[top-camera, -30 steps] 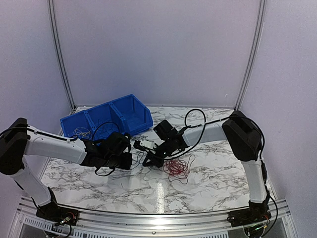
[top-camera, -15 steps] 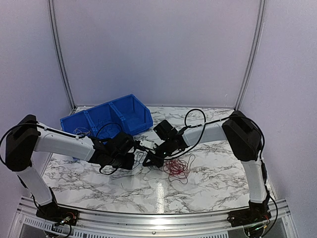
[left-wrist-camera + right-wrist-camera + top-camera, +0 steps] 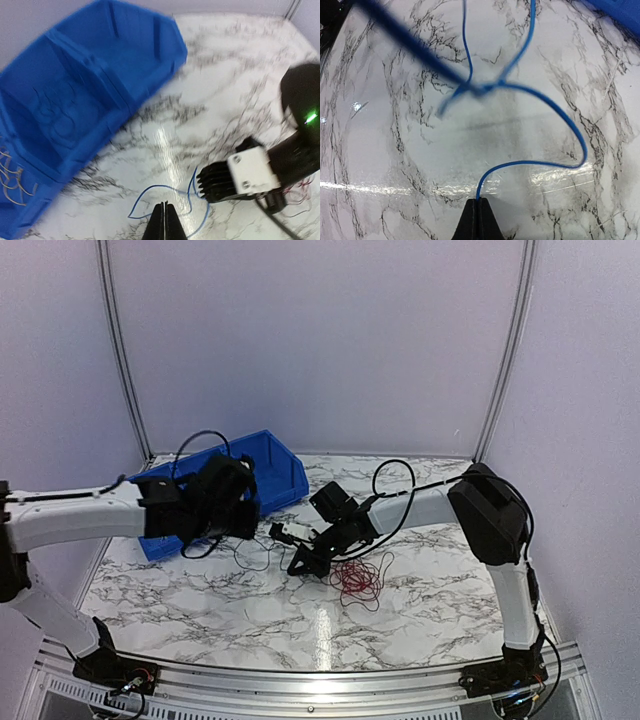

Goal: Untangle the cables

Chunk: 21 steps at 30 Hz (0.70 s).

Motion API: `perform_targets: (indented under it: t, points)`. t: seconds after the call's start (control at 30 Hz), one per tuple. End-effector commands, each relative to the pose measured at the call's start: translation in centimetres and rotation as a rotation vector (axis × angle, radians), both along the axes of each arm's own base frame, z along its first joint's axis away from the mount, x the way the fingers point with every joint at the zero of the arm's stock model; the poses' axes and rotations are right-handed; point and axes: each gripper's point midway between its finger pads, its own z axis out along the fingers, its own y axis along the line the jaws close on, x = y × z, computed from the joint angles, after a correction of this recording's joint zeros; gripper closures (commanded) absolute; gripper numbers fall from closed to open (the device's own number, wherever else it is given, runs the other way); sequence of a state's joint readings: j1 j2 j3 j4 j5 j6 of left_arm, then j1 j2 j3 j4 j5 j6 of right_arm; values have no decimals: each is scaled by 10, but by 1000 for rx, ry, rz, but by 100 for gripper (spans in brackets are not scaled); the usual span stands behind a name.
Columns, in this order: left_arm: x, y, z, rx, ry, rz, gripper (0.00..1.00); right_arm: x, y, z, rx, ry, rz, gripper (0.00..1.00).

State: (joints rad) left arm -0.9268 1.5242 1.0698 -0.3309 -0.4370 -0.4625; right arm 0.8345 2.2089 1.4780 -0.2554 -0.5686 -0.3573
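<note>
- Farthest left, a blue bin (image 3: 280, 475) sits at the back left corner of the marble bench (image 3: 430, 610), its open compartments facing up.
- Some of the cables already lie in it. Whitish-yellow wires (image 3: 11, 175) are in the compartment at the left edge of the left wrist view, and dark wires (image 3: 52, 112) are curled in the next compartment over.
- Next comes the left gripper (image 3: 164, 207), lifted above the bench just in front of the bin. Its two fingers are pressed tight together. A blue loop runs close by the tips, but I cannot tell whether any strand is caught between them.
- Near the middle of the bench, the blue wire (image 3: 540, 162) lies in loose, open loops on the marble. It crosses itself once at a small knot-like junction. It runs from below the left gripper across to the right gripper.
- The right gripper (image 3: 479, 202) is low over the bench, right of centre. Its jaws are closed flat on one end of the blue wire, which comes straight out of the fingertips and curves away to the right.
- Just beside that gripper, on its right and towards the near edge, the red wires (image 3: 358, 580) lie in a tangled bunch on the marble, with no gripper holding them.
</note>
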Motion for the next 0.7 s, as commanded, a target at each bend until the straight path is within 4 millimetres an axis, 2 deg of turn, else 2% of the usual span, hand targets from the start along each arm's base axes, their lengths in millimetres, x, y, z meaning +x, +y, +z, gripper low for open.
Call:
perform_targets:
  t: [0.0,0.13,0.33,0.47,0.67]
  points:
    - [5,52,120,15,-240,101,100,-6,-16,-38,-112,88,-31,100]
    - [-1,81,192,-13,-380,149,100,-7,-17,-45,-126,99,-36,100]
    - [-14,110,282,-88,-539,183,100,-7,-19,-53,-150,113,-44,100]
    - [-21,122,314,-110,-598,194,100,-8,-20,-57,-162,122,-46,100]
    - [-23,130,335,-110,-638,214,100,-8,-22,-64,-181,131,-53,100]
